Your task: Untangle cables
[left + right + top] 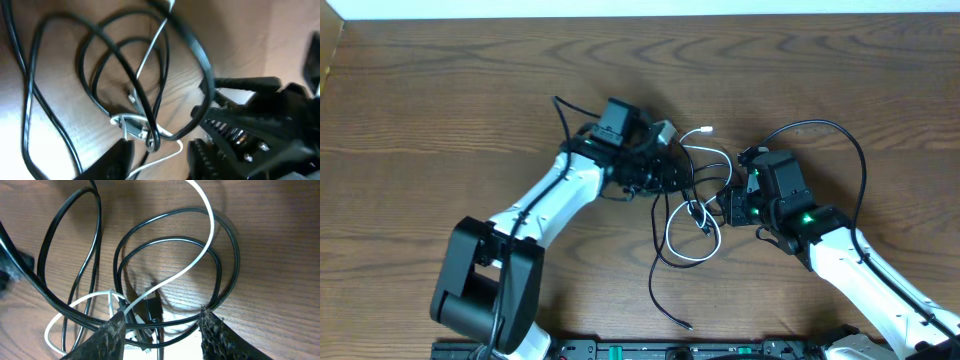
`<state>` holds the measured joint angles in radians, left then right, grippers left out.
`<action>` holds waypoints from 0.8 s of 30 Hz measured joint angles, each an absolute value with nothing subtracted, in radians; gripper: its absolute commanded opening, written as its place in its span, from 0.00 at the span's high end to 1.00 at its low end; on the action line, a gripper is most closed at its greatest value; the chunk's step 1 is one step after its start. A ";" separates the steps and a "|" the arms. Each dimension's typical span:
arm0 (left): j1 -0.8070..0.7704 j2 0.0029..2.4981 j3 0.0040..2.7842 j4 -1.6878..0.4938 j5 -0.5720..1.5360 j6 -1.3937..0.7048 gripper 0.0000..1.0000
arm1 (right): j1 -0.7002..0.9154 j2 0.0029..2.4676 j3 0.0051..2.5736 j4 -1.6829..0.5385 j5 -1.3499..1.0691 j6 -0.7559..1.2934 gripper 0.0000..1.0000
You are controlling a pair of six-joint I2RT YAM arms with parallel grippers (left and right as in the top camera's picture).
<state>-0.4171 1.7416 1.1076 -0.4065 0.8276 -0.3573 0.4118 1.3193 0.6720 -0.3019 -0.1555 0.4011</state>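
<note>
Poised with left claw and right claw both partly open, closed on nothing yet, straddling the cables knotted mid-bench between far and near edges, likely to catch separate strands and draw black and white loops apart.

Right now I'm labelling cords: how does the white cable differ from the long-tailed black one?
The white cable curls in loops; the black cable trails a long tail. The white cable's free end lies toward the far edge, the black cable's toward the robot-side edge. Both are thin and tangled together.
</note>
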 measured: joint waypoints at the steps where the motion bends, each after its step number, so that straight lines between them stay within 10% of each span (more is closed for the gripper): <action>1: -0.403 1.742 1.108 -0.391 0.845 -0.352 0.44 | 0.412 1.319 0.672 -0.302 -0.155 0.401 0.56; 19: -0.521 1.742 1.108 -0.307 0.604 -0.342 0.45 | 0.412 1.319 0.672 -0.302 -0.148 0.401 0.56; 24: -0.561 1.749 1.108 -0.305 0.530 -0.344 0.86 | 0.412 1.319 0.672 -0.302 -0.148 0.401 0.55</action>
